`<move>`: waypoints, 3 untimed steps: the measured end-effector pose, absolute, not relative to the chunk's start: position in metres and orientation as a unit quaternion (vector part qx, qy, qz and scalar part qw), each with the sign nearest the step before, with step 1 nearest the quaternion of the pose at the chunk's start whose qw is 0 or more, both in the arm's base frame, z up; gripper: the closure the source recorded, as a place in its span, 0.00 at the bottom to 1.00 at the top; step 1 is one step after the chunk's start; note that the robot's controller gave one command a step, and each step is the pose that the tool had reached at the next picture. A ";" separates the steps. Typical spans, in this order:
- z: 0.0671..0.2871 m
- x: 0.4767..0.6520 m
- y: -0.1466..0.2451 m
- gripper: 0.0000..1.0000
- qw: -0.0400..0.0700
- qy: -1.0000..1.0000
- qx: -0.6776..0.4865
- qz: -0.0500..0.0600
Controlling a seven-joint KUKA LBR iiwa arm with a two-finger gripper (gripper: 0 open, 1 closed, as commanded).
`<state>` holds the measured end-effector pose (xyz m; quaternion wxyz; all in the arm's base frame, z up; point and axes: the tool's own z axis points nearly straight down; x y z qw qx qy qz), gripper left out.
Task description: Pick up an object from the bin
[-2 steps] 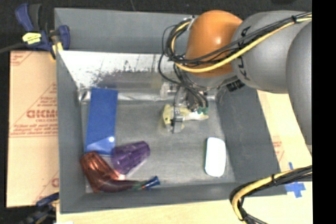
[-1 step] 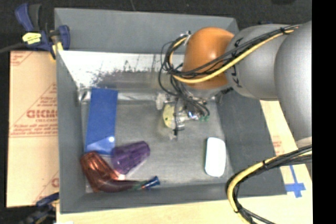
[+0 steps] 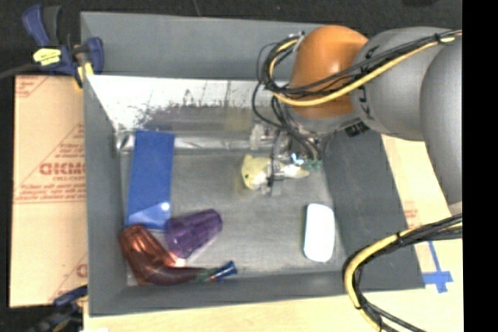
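My gripper (image 3: 274, 173) hangs low in the middle of the bin, under the orange cover of the wrist. Its fingers (image 3: 271, 166) stand right beside a small pale yellow lump (image 3: 252, 172), touching or nearly touching its right side. Whether the lump lies between the fingers I cannot tell. A white oval bar (image 3: 319, 232) lies on the bin floor to the lower right of the gripper, apart from it.
Along the left wall lies a blue flat box (image 3: 152, 176). In the front left corner lie a purple translucent cup (image 3: 192, 231) and a red-brown curved piece (image 3: 148, 254) with a blue-tipped stick (image 3: 220, 271). The arm covers the bin's right back part.
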<state>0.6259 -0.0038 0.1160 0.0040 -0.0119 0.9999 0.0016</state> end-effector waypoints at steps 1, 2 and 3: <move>0.131 0.629 -0.019 0.00 0.008 1.000 0.010 0.001; 0.109 0.632 -0.030 0.00 0.007 0.996 -0.085 0.000; 0.085 0.634 -0.029 0.00 0.008 1.000 0.009 0.001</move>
